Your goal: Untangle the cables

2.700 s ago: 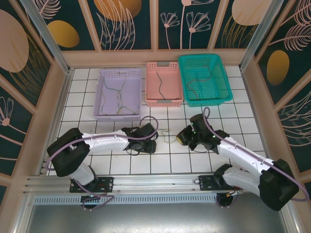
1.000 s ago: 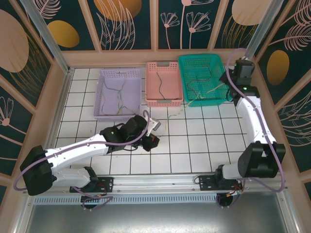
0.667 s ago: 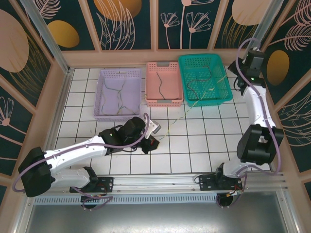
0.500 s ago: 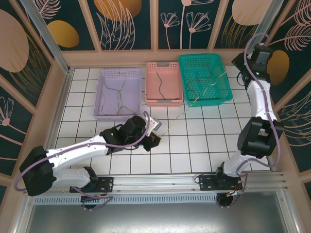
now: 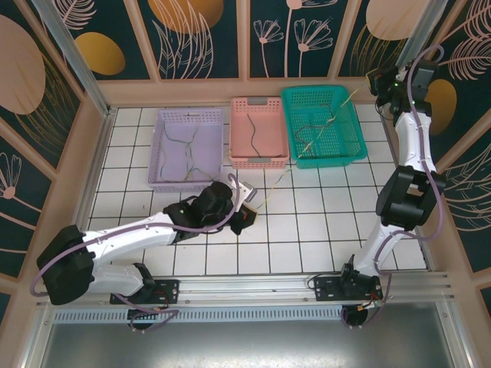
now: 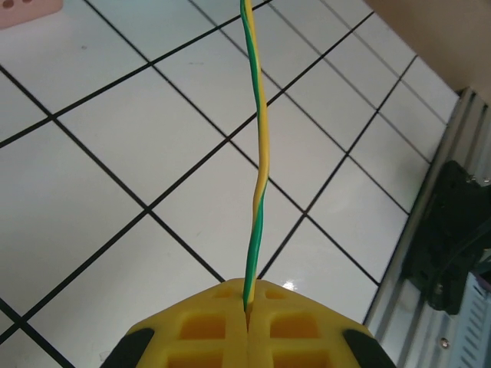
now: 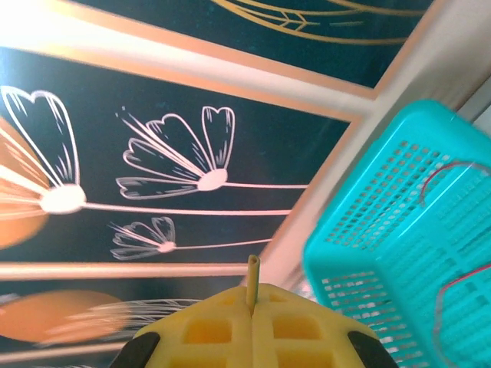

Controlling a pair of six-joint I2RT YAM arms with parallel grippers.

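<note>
In the top view the left gripper (image 5: 247, 201) lies low over the middle of the table (image 5: 322, 230) and is closed on one end of a yellow-green cable (image 5: 278, 178). The right gripper (image 5: 374, 83) is raised high above the far right corner and is closed on the other end, so the cable runs taut between them, diagonally above the teal basket (image 5: 347, 157). Three baskets stand side by side along the far edge: the lilac basket (image 5: 157, 149), the pink basket (image 5: 258, 161) and the teal one, each with loose cables (image 5: 188, 149) lying inside. The near half of the white tiles is open on both sides of the left arm. In the left wrist view the yellow fingers (image 6: 207, 330) are pressed together with no gap, and the yellow-green cable (image 6: 259, 153) rises straight from the seam, above the bare tiles; the metal rail (image 6: 453, 230) of the near edge is at the right. In the right wrist view the fingers (image 7: 207, 330) are also shut — a short stub of the cable (image 7: 253, 280) stands out from the seam, and the teal basket (image 7: 383, 253) is beside it, below the flowered wall panel (image 7: 176, 184).
</note>
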